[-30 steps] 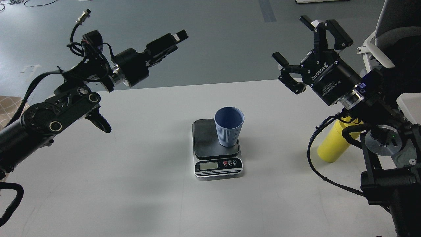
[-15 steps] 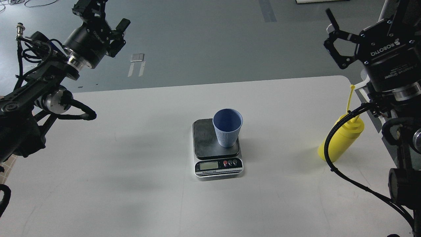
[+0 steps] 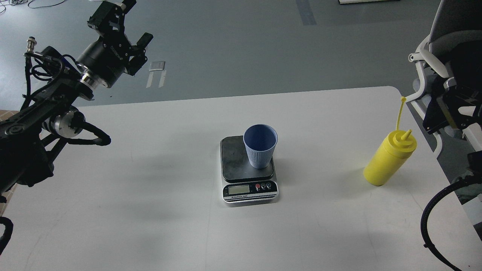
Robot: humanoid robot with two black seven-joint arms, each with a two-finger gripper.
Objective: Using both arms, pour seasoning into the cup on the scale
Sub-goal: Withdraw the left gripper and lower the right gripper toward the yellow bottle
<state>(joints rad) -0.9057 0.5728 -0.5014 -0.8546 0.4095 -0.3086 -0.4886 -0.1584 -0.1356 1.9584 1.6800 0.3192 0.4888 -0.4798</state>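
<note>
Presently, items listed from the near edge outward:

- Bench (image 3: 150,226): white top, carrying the scale and, well apart to its right, the seasoning.
- Scale (image 3: 249,187): at bench centre, display and buttons facing the viewer; unmoved across the last second.
- Cup (image 3: 260,146): upright on the rear right of the scale platform, open mouth up; nothing can be seen inside it. It sits well to the right of and below the left hand.
- Seasoning (image 3: 388,160): yellow bottle standing on the bench near its right edge, nozzle up, cap tether sticking upward. A second ago the right arm crossed in front of it; now it shows whole and untouched.
- Right hand: out of view. A second ago it hung spread above the bottle; half a second ago it was higher; now only arm parts and cable show at the right edge.
- Left hand (image 3: 126,20): raised at far upper left, fingers parted, holding nothing; it has swung up and away from the bench centre.
- Judgement: both arms have pulled back, nothing is grasped, pouring not begun; the bottle pick-up comes first.
</note>
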